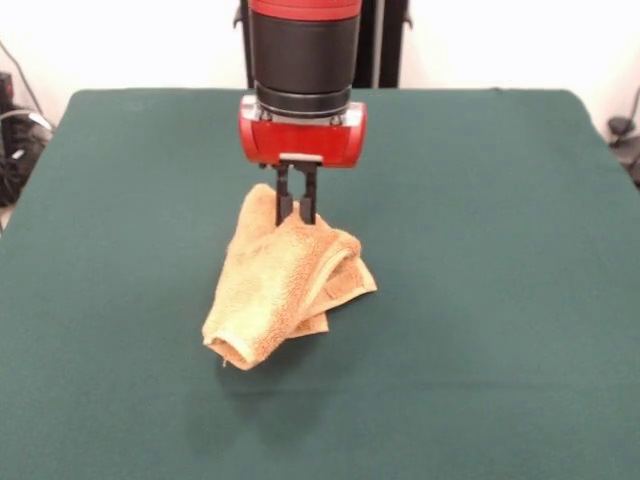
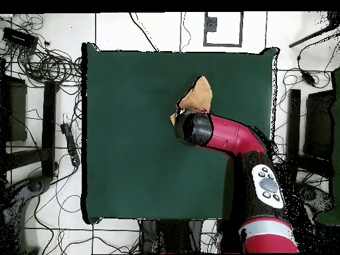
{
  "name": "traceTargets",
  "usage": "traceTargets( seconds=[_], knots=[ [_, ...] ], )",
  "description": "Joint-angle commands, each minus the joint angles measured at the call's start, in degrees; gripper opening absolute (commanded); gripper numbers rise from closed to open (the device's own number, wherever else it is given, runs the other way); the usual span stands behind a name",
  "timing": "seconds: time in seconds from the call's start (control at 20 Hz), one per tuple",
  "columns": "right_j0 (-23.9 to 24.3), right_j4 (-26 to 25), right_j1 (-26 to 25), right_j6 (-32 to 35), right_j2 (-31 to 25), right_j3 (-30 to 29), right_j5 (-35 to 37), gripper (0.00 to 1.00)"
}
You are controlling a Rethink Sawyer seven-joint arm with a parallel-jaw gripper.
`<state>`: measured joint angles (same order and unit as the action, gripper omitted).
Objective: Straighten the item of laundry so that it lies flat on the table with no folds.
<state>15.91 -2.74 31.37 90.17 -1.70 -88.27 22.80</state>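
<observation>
Golden-orange towel (image 1: 283,285) bunched near the middle of the green table (image 1: 480,300), folded over on itself in thick rolled layers, hemmed edges peeking out along the lower right side. Far end of the cloth drawn up off the felt toward the gripper (image 1: 297,213), near end drooping down to a rounded roll resting on the table. Two black fingers (image 1: 283,195) close together, pinched onto the raised top edge of the towel — clenched on the cloth, no gap to speak of between them. Red gripper body and black cylinder of the arm (image 1: 303,50) straight above, pointing downward. From overhead, only a pointed orange wedge of towel (image 2: 198,96) visible beyond the black wrist end, the rest hidden under the arm (image 2: 229,136); red link angled across the table's right part toward the base at the bottom edge. Cables (image 2: 46,63) and dark equipment scattered on the pale floor around the table (image 2: 133,133) — well apart from the towel.
</observation>
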Motion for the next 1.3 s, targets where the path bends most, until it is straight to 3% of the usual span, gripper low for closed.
traceTargets(
  seconds=[0.05,0.5,1.3],
  knots=[
    [-2.90,1.57,1.02,7.66,-8.15,-5.72,0.15,0.00],
    [-4.22,3.48,5.10,8.56,-7.22,-6.97,4.68,0.00],
    [2.84,3.98,13.85,3.58,-11.45,-16.34,5.56,0.00]
  ],
)
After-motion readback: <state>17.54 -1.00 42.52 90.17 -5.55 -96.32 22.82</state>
